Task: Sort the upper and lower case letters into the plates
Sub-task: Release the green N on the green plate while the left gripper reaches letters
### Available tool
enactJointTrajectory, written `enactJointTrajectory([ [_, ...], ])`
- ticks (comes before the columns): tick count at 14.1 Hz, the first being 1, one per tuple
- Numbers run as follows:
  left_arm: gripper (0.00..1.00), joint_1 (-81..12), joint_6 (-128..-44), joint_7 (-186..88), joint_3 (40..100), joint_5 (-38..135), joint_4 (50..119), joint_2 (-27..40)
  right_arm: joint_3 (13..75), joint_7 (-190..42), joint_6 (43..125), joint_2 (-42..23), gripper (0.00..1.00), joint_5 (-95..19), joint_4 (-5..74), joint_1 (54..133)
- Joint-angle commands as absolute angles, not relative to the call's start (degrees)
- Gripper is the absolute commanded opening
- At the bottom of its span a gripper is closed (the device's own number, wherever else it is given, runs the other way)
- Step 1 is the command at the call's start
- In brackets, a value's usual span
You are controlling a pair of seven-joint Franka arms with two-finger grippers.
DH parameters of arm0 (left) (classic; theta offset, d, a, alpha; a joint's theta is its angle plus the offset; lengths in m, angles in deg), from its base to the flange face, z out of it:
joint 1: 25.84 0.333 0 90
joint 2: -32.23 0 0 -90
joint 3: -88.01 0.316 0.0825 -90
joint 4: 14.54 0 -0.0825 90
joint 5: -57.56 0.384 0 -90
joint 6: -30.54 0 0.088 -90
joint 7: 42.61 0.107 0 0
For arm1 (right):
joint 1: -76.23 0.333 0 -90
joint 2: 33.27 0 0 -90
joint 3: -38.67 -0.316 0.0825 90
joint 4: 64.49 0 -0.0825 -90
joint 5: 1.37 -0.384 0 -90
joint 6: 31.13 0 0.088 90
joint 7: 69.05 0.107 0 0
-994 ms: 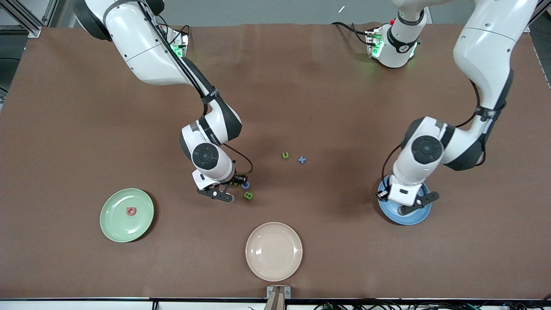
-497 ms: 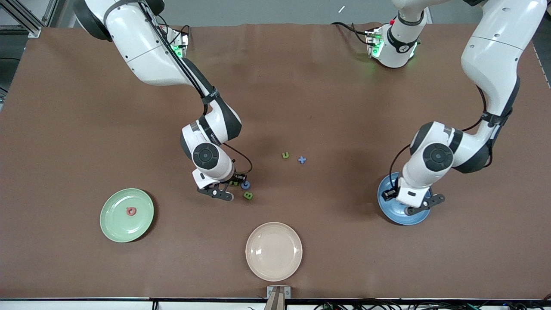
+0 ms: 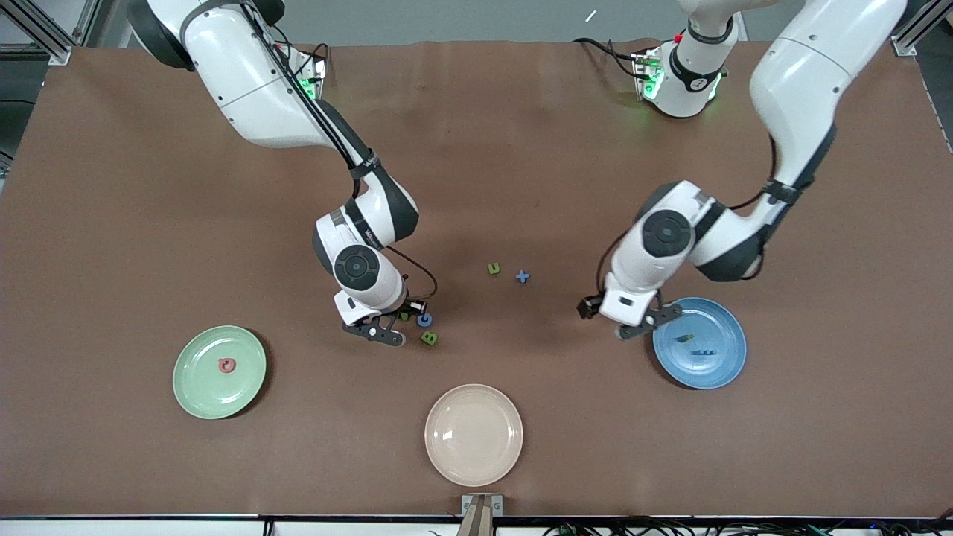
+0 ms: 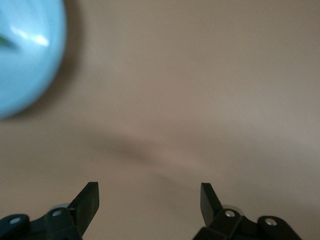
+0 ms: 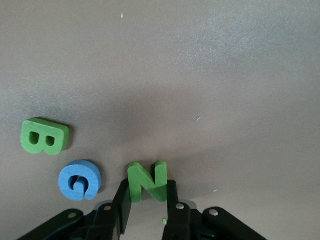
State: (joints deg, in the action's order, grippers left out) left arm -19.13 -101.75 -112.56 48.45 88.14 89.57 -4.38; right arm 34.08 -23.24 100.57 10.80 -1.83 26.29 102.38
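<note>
Change at the left arm: the left gripper [image 3: 636, 324], which was hanging over the blue plate [image 3: 716, 365] a second ago, is now sitting over bare table just beside that plate's rim, toward the middle of the table; the plate's inside is now showing.
Change at the right arm: the right gripper [image 3: 392, 328] is staying at the same spot among the letters, and its fingers have been drawing together.
Left gripper: its fingers [image 4: 89, 199] are standing spread wide apart, holding and touching nothing, with only brown table [image 4: 200, 100] under them.
Right gripper: its fingers [image 5: 176, 212] are pinching the green N [image 5: 146, 182], which is standing on the table.
Beside the N: the blue G [image 5: 80, 180] is lying just next to the pinched letter, and the green B [image 5: 44, 136] is lying near the G, a little apart from it; in the front view the B [image 3: 429, 338] is sitting nearer the camera than the G [image 3: 424, 320].
Middle of the table: a green u [image 3: 493, 269] and a blue t [image 3: 523, 277] are lying side by side, apart, between the two grippers.
Blue plate: it is carrying a small green piece [image 3: 683, 339] and a small blue piece [image 3: 703, 351]; which letters they are cannot be told.
Green plate [image 3: 195, 387]: it is sitting toward the right arm's end of the table, holding one pink letter [image 3: 226, 365].
Cream plate [image 3: 447, 454]: it is lying nearest the front camera, between the other two.
</note>
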Motion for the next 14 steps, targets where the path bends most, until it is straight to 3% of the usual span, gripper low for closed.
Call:
enactJointTrajectory([
  [1, 0.81, -25.2, -101.2, -122.4, 48.7, 88.9, 86.9, -7.0, 34.5, -23.3, 100.4, 9.2, 0.09, -2.1, 27.3, 101.6],
  [7, 0.75, -33.6, -101.3, -138.9, 52.0, 88.6, 85.1, -10.5, 34.8, -43.2, 88.3, 8.9, 0.05, -0.7, 18.9, 88.9],
  [14, 0.66, -33.7, -101.3, -146.5, 52.2, 88.4, 83.2, -14.5, 35.3, -65.3, 88.1, 9.2, 0.12, 11.4, 17.0, 76.1],
])
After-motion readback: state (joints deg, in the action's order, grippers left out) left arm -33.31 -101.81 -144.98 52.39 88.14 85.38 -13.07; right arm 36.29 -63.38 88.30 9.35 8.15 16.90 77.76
